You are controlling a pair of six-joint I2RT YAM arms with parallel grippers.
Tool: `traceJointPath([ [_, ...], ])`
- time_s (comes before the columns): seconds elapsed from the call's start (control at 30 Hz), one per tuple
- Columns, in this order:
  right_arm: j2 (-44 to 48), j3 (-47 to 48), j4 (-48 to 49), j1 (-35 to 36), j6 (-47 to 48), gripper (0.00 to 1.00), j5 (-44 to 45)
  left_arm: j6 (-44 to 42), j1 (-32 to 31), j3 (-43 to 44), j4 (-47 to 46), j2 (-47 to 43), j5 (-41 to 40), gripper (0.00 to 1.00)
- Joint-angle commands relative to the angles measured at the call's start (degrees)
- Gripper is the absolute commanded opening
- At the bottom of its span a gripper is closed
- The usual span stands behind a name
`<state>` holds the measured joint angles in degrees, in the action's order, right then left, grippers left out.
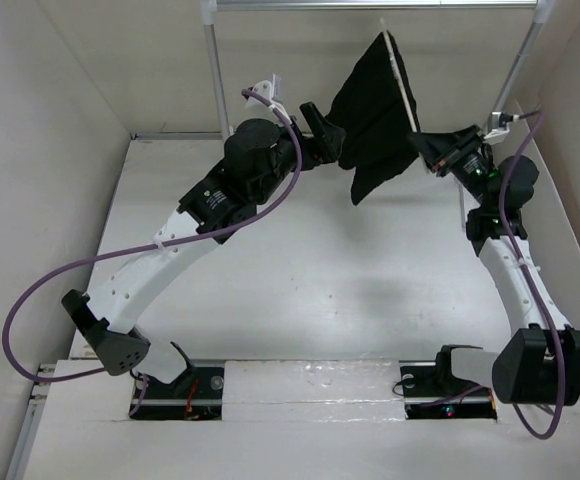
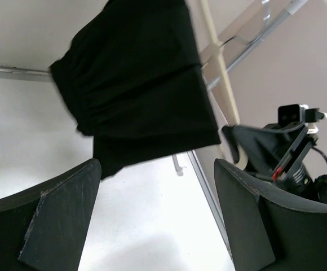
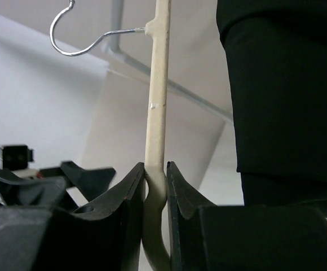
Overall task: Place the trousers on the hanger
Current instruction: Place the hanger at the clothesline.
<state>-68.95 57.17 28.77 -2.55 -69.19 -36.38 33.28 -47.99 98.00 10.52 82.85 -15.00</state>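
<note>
The black trousers (image 1: 375, 115) hang folded over the cream hanger (image 1: 403, 85), held up in the air at the back of the table. My right gripper (image 1: 428, 150) is shut on the hanger's rounded end (image 3: 155, 192); its bar runs up to a thin metal hook (image 3: 73, 39). The trousers hang to the right in the right wrist view (image 3: 287, 101). My left gripper (image 1: 320, 135) is open and empty, just left of the hanging cloth. In the left wrist view the trousers (image 2: 135, 84) hang ahead of its spread fingers (image 2: 62, 214), apart from them.
White rack poles (image 1: 213, 70) and a top bar stand at the back. White walls enclose the table (image 1: 300, 280) on the left and right. A purple cable (image 1: 80, 270) loops off the left arm.
</note>
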Motion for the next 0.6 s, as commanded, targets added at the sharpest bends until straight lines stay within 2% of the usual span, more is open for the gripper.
traceJointPath([
  [0.0,-1.0,1.6,19.4,-2.6,-8.9,0.0,3.2,-0.1,0.2,0.7,-0.1,-0.8,0.4,0.77],
  [0.1,-3.3,2.1,24.4,-5.1,-13.5,0.0,4.3,0.4,0.2,-1.5,0.1,-1.7,0.6,0.77],
  [0.3,-5.3,5.8,22.3,-9.5,-14.6,0.0,8.7,1.6,0.2,-6.0,0.6,-3.7,1.7,0.77],
  [0.47,-10.6,7.8,29.0,-10.6,-19.8,0.0,11.2,2.4,0.2,-8.2,0.6,-4.7,2.8,0.76],
  [0.57,-11.8,10.0,29.3,-11.2,-20.8,0.0,12.6,2.8,0.2,-9.0,0.7,-5.0,3.0,0.76],
])
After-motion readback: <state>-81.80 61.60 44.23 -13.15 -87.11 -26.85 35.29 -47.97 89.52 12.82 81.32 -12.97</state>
